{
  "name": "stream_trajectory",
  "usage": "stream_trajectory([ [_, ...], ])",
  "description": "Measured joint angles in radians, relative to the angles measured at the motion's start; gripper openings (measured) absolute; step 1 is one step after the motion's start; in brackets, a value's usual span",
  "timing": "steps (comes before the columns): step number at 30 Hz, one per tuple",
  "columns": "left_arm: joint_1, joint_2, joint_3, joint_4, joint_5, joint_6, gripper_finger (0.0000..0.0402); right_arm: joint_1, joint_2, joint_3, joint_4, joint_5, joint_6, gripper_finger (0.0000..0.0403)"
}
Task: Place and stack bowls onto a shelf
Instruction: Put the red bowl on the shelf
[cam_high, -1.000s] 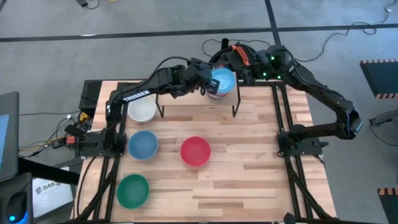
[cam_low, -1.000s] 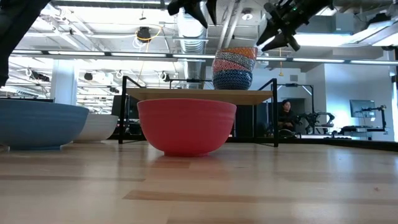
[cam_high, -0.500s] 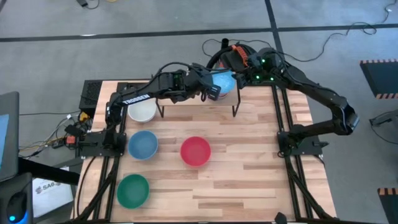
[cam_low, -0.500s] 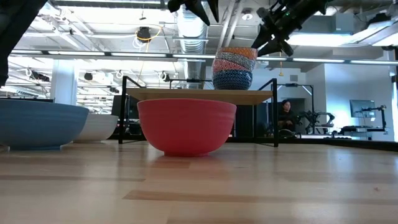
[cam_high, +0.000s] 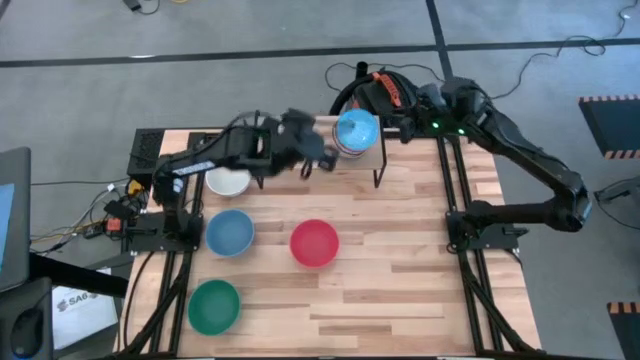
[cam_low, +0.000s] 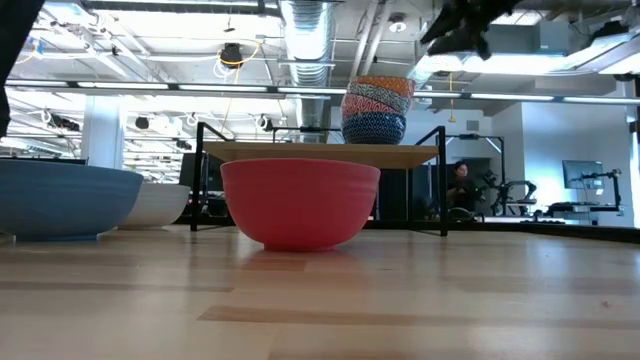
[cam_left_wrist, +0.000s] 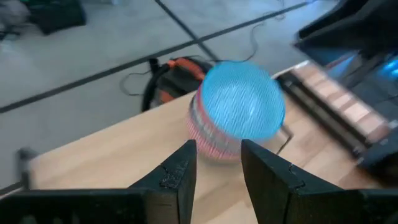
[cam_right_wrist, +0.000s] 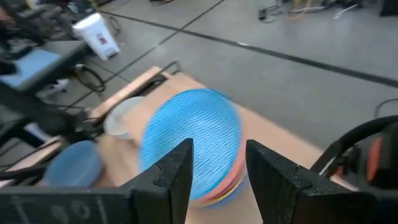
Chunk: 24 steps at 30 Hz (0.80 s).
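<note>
A stack of patterned round bowls (cam_high: 356, 133), light blue on top, stands upright on the low light-wood shelf (cam_high: 300, 153), upper centre; white (cam_high: 228, 178), blue (cam_high: 230, 232), red (cam_high: 314, 243) and green (cam_high: 214, 306) bowls sit lower left.

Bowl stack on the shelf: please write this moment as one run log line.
stack of bowls on shelf | left fingers open, empty | right fingers open, empty | white bowl, light blue bowl, red bowl, green bowl on table

Count, from above: two arms, one tool each — left tool (cam_high: 312, 160), right tool (cam_high: 392, 122), both with fingers parted, nothing in them. One shelf (cam_high: 300, 150). One stack of bowls (cam_high: 356, 133) on it; low view shows at least three nested, exact number can't tell. Four loose bowls on the tabletop (cam_high: 400, 260): one white bowl (cam_high: 228, 180), one light blue bowl (cam_high: 230, 232), one red bowl (cam_high: 314, 243), one green bowl (cam_high: 214, 306).
</note>
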<state>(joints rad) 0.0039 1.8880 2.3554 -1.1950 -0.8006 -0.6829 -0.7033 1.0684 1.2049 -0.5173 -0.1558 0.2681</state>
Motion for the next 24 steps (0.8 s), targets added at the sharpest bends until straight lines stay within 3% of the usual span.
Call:
stream_trajectory([
  [5,-0.158,-0.003,-0.055,-0.195,-0.124,-0.213,0.011,0.116,-0.103,-0.001,-0.087,0.0,0.072,0.0173],
  [11,-0.295,0.0,-0.186,-0.206,-0.089,-0.328,0.011,0.369,-0.2,-0.135,-0.014,0.057,0.259,0.0173],
  [18,-0.382,-0.016,-0.319,-0.307,-0.001,-0.392,0.0105,0.688,-0.206,-0.252,0.025,0.333,0.477,0.0173],
  [24,-0.411,-0.133,-0.501,-0.231,0.105,-0.299,0.0084,0.921,-0.106,-0.265,0.034,0.598,0.667,0.0173],
])
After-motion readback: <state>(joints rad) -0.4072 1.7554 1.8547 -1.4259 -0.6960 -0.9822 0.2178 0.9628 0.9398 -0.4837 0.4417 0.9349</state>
